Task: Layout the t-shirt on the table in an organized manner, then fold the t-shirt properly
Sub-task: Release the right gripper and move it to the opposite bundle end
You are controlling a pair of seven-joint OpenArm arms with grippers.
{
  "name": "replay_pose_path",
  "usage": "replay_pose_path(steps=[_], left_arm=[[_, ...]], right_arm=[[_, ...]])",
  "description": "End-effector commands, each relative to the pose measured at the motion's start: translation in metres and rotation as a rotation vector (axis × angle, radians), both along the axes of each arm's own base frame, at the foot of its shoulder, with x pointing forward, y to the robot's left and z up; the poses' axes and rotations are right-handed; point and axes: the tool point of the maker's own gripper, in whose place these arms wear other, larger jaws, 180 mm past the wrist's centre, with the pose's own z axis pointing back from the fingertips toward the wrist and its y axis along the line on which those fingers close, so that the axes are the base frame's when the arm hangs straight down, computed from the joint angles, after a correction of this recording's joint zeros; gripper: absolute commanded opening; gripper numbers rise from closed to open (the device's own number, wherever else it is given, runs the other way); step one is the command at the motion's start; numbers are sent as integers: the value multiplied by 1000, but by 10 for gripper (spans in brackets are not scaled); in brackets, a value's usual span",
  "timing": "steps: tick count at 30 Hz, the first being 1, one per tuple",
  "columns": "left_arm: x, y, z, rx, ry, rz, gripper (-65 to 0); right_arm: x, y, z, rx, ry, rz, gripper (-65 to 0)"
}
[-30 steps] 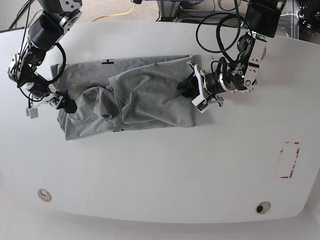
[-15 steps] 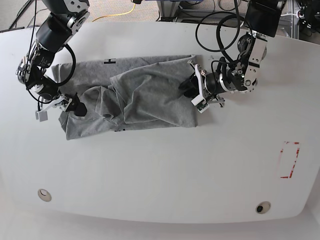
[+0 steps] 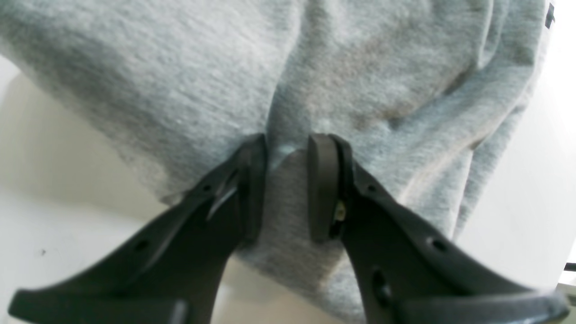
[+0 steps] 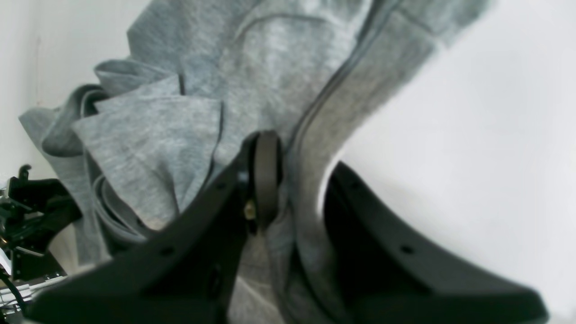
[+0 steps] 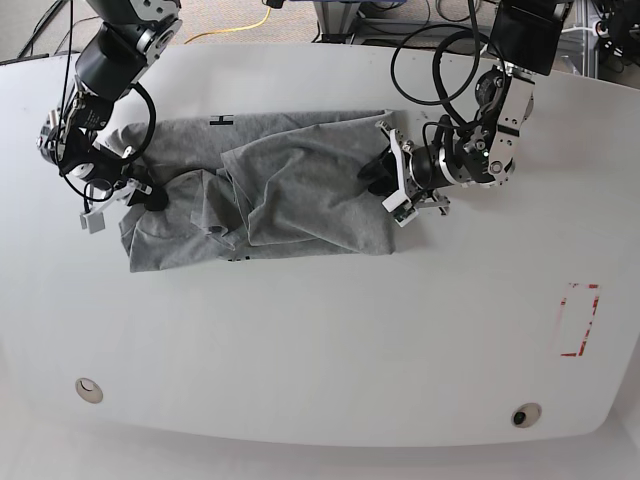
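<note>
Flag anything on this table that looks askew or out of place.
The t-shirt is not flat: a layer is folded over its middle, with bunched wrinkles near the right gripper. Nothing looks spilled or damaged.

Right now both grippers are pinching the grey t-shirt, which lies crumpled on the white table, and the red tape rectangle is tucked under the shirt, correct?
Not quite. The red tape rectangle is not under the t-shirt; the base view shows it apart from it, on bare table. The rest holds: the left gripper and right gripper each pinch the crumpled cloth.
</note>
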Motion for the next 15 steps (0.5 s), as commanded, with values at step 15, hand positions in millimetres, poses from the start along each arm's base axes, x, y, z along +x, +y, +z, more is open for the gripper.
replay_pose_path(steps=[15], left_arm=[[9, 4, 4, 33, -22, -2, -510]], right_arm=[[6, -14, 75, -312, -154, 81, -650]])
